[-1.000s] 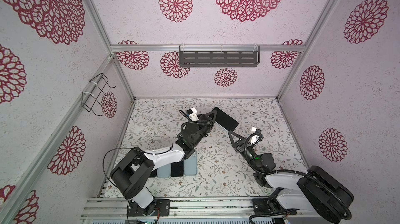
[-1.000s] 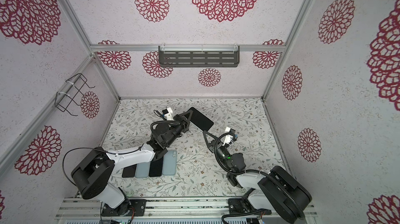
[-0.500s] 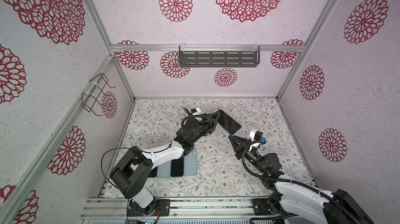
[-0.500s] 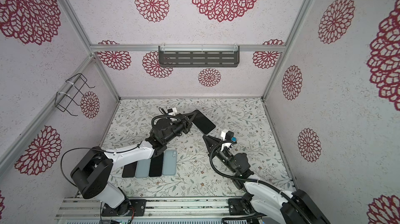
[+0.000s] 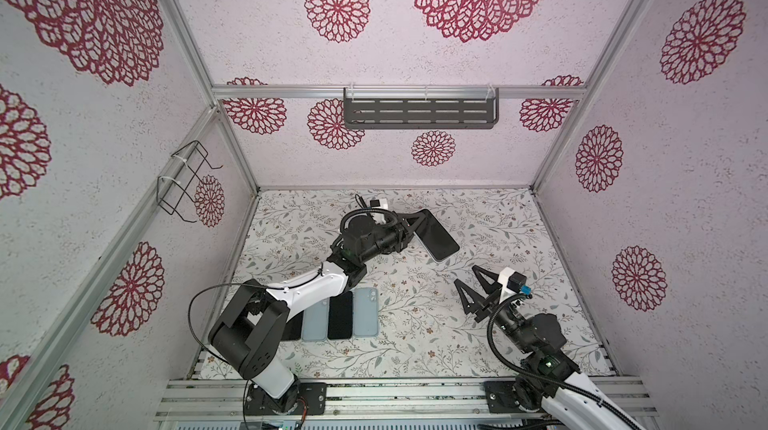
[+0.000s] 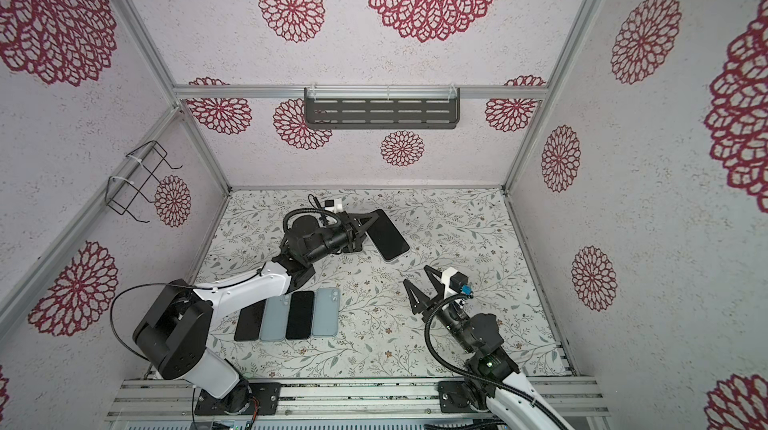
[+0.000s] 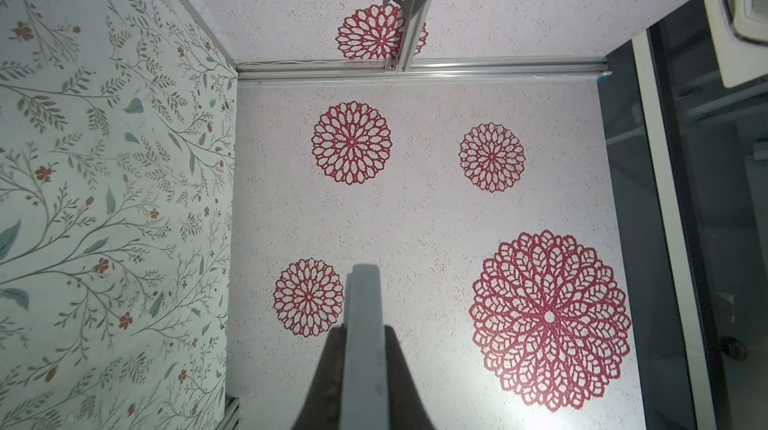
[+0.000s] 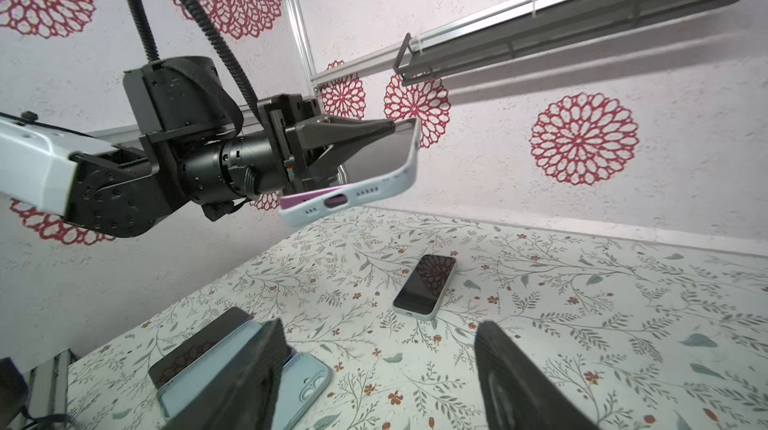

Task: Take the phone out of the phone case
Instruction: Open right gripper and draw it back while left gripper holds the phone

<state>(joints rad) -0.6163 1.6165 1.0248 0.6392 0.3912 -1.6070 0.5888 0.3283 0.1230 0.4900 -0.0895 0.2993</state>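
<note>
- The phone (image 8: 374, 158), in its pale case (image 8: 409, 166), was held raised above the table (image 5: 415, 336), well clear of it.
- The case was pinched at one short end between the jaws of the left gripper (image 5: 411, 225).
- At one corner, a pink edge of the phone was seen standing proud of the case rim.
- The right gripper (image 5: 465, 275) was held over the table near the phone, jaws spread wide, nothing between them.
- A second phone (image 8: 424, 287) was laid flat on the table.
- A row (image 5: 340, 316) of four was lined up by the left arm.
</note>
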